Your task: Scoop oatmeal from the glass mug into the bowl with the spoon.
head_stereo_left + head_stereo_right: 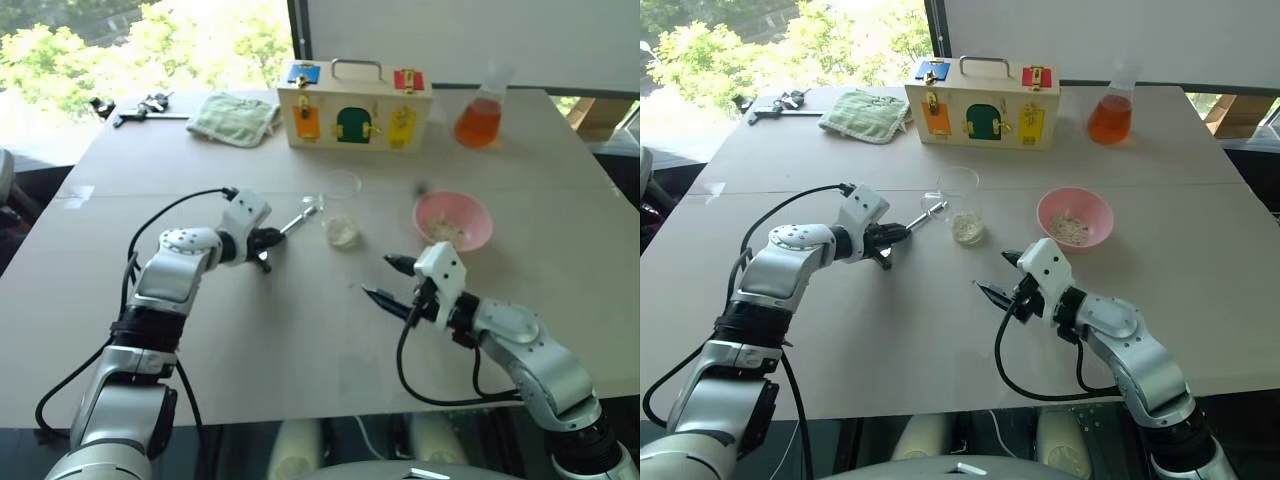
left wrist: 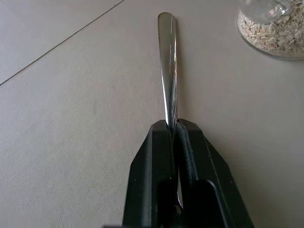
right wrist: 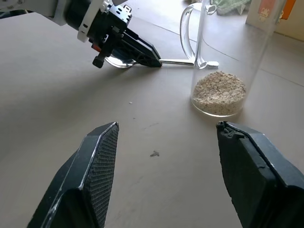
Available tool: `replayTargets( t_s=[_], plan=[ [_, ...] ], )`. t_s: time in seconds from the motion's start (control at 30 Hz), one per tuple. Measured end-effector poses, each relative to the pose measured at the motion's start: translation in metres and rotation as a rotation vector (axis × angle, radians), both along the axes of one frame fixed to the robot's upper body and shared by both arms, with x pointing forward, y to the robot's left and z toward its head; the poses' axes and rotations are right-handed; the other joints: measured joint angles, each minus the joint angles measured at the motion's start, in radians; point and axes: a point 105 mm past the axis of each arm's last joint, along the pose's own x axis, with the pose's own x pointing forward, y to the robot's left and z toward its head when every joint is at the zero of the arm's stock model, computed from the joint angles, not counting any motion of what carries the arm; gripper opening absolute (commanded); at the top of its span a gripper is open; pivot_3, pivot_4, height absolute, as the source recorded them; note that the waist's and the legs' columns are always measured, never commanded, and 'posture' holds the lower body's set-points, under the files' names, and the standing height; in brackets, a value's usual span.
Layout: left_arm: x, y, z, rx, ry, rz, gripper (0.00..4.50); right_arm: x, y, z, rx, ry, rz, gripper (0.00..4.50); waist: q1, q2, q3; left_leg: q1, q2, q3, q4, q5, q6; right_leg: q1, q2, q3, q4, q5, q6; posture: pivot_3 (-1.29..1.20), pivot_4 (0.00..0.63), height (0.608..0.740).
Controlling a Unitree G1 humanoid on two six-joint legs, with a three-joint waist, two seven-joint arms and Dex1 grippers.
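Note:
The spoon (image 1: 301,217) lies low over the table, its silver handle (image 2: 168,61) clamped between the fingers of my left gripper (image 1: 272,241), which is shut on it. The spoon's handle end rests beside the base of the glass mug (image 1: 340,212), near its handle. The mug stands upright with a shallow layer of oatmeal (image 3: 219,92) at its bottom. To the right sits the pink bowl (image 1: 470,237), holding a few flakes (image 1: 1072,228). My right gripper (image 1: 378,277) hovers open and holds nothing, in front of the mug and the bowl.
At the back stand a wooden box with coloured doors and locks (image 1: 355,115), a conical flask of orange liquid (image 1: 479,120) and a green cloth (image 1: 235,117). A dark tool (image 1: 140,108) lies at the far left corner.

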Motion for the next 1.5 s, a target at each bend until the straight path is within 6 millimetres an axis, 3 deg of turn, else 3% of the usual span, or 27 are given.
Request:
replayTargets(
  t_s=[0.17,0.4,0.57,0.67,0.83,0.9,1.2,1.5],
  plan=[
    [-0.032,0.009,-0.003,-0.024,-0.052,0.032,0.03,-0.001,0.004,0.0,0.002,0.004,0.028,3.31,-0.011,0.0,0.0,-0.002,0.001,0.005,-0.003,0.0,0.0,-0.007,0.0,0.006,0.0,0.0,0.0,0.0,0.15,0.74],
    [-0.088,-0.007,-0.009,-0.202,-0.14,0.025,0.03,0.0,0.006,-0.006,0.03,0.072,0.034,3.31,-0.004,-0.002,0.001,-0.003,0.001,0.004,-0.002,-0.001,0.001,-0.007,-0.004,0.006,0.0,0.0,0.0,0.0,0.15,0.74],
    [-0.118,-0.017,0.014,-0.296,-0.262,0.008,0.03,-0.002,0.01,-0.01,0.115,0.241,0.04,3.31,0.013,-0.003,0.002,-0.005,0.0,0.001,-0.002,-0.002,0.003,-0.006,-0.005,0.005,0.0,0.0,-0.001,0.0,0.15,0.74],
    [-0.131,-0.026,0.013,-0.301,-0.267,-0.032,0.03,-0.002,0.011,-0.01,0.17,0.351,0.042,3.31,0.012,-0.003,0.002,-0.005,0.0,0.001,-0.002,-0.003,0.005,-0.006,-0.005,0.005,0.0,0.0,-0.001,0.0,0.15,0.74],
    [-0.136,-0.048,0.008,-0.305,-0.271,-0.099,0.03,0.006,0.018,0.007,0.316,0.439,0.03,3.31,0.013,-0.002,0.002,-0.005,0.0,0.0,-0.002,-0.004,0.006,-0.006,-0.004,0.001,0.0,0.0,-0.001,0.0,0.15,0.74],
    [-0.133,-0.067,0.008,-0.332,-0.288,-0.131,0.03,0.009,0.022,0.011,0.407,0.499,0.01,3.31,0.012,-0.002,0.002,-0.006,0.0,0.0,-0.002,-0.004,0.006,-0.007,-0.004,0.002,0.0,0.0,-0.001,0.0,0.15,0.74],
    [-0.13,-0.091,0.01,-0.37,-0.306,-0.179,0.03,0.02,0.031,0.012,0.557,0.606,-0.064,3.31,0.008,-0.002,0.002,-0.006,0.0,0.0,-0.002,-0.004,0.006,-0.007,-0.003,0.002,0.0,0.0,-0.001,0.0,0.15,0.74],
    [-0.126,-0.1,0.007,-0.393,-0.306,-0.159,0.03,0.032,0.026,0.016,0.621,0.619,-0.136,3.31,0.008,-0.002,0.002,-0.007,0.0,0.0,-0.002,-0.004,0.006,-0.007,-0.003,0.002,0.0,0.0,-0.001,0.0,0.15,0.74]
  ],
)
